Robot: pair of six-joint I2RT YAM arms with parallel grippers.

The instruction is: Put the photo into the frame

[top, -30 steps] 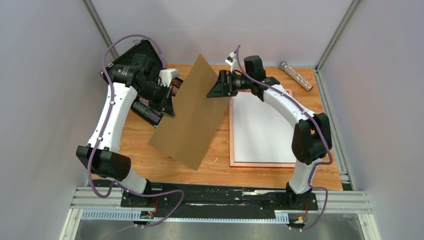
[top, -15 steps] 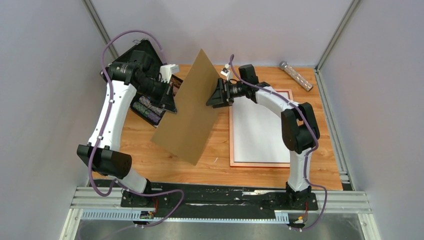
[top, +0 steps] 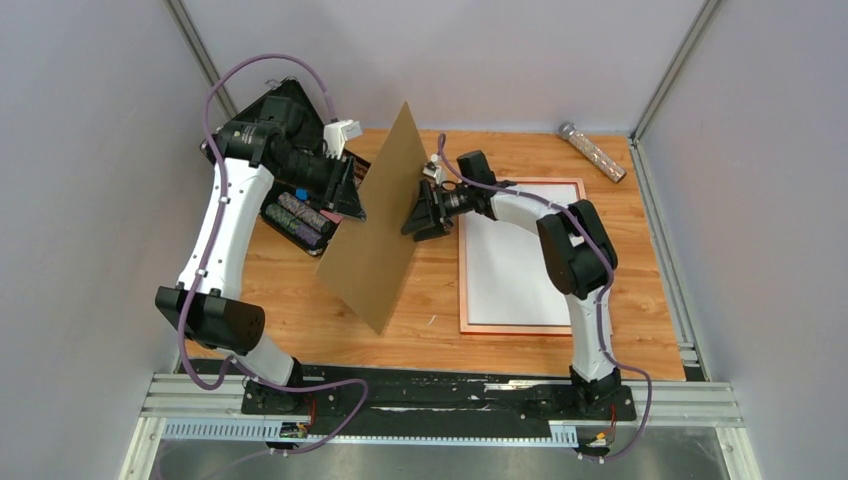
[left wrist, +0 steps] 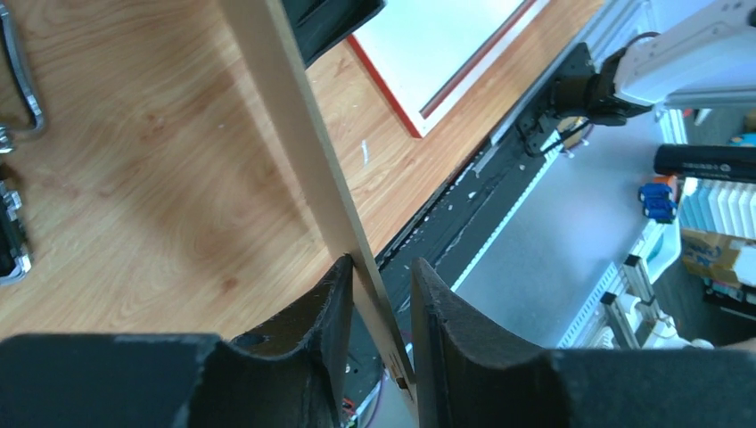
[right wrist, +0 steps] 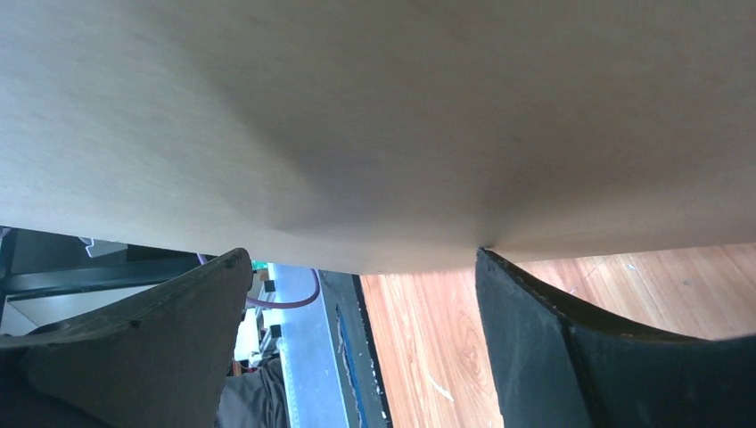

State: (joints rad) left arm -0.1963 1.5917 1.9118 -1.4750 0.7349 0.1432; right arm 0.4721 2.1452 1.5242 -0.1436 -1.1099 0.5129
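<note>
The frame (top: 520, 329), pinkish-copper edge up, lies flat on the right of the table, with the photo (top: 515, 265) in it, white back up. Both show in the left wrist view too: frame (left wrist: 390, 96), photo (left wrist: 437, 36). A plain brown backing board (top: 378, 235) is steeply tilted between the arms, its lower edge clear of the table. My left gripper (top: 352, 195) has its jaws slightly apart around the board's edge (left wrist: 294, 116); one finger (left wrist: 334, 294) touches it. My right gripper (top: 415, 222) is open wide, one fingertip (right wrist: 488, 263) against the board's face (right wrist: 374, 116).
A black foam-lined case (top: 290, 205) holding several cylinders sits at the back left, under the left arm. A silver cylinder (top: 592, 150) lies at the back right. Grey walls close in on three sides.
The left jaws have parted around the board's edge. The board has swung more upright. The right gripper has moved down and left along the board's face.
</note>
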